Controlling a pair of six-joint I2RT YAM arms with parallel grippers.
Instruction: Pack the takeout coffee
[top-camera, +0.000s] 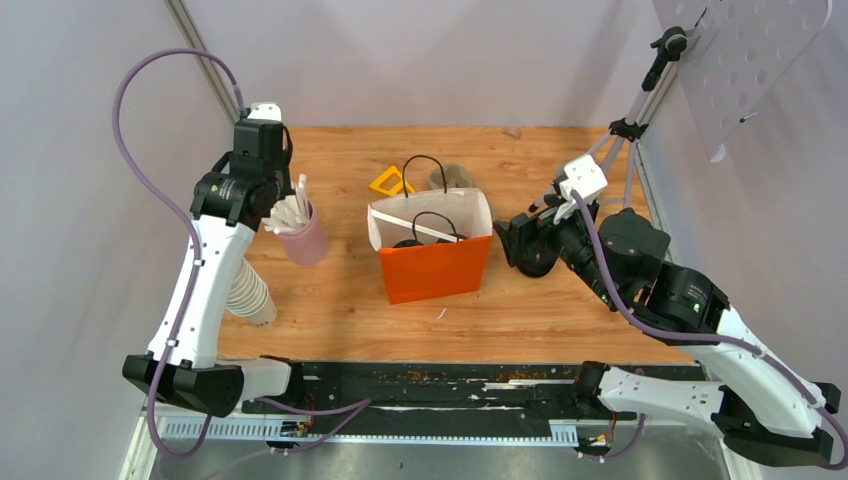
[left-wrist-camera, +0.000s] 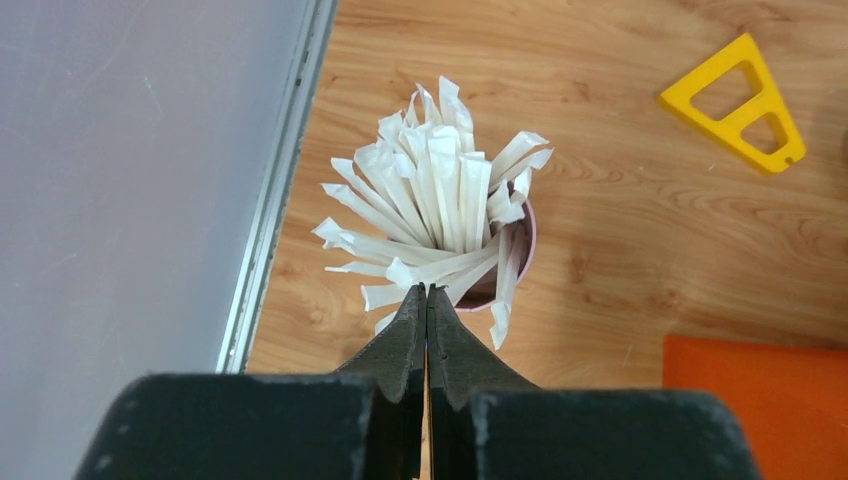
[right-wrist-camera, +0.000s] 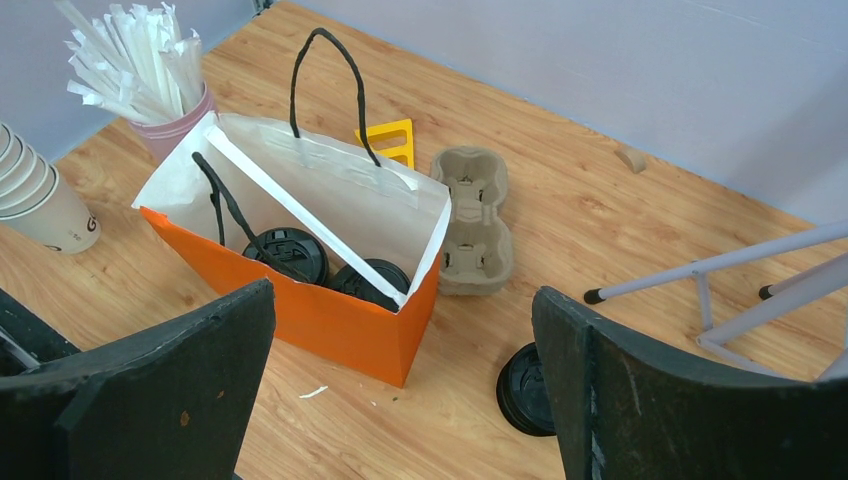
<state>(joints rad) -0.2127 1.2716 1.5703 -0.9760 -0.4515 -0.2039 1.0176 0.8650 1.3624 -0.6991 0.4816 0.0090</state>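
Wood-grain table (top-camera: 330, 320), orange bag (right-wrist-camera: 330, 325) holding two black-lidded takeout coffee cups (right-wrist-camera: 290, 255), stack of black lids on table beside bag, right hand (right-wrist-camera: 400, 300) spread wide over it, left hand (left-wrist-camera: 427, 292) pressed together at wrapped straws (left-wrist-camera: 440, 190), perhaps nipping one.

You can read just one mark: a dark character, likely a G, low on the side of the outermost cup of the paper cup stack (right-wrist-camera: 40, 205). The stack sits at the left, nearer than the pink straw cup (right-wrist-camera: 175, 135). Whatever follows the character curves out of sight. No other text is legible.
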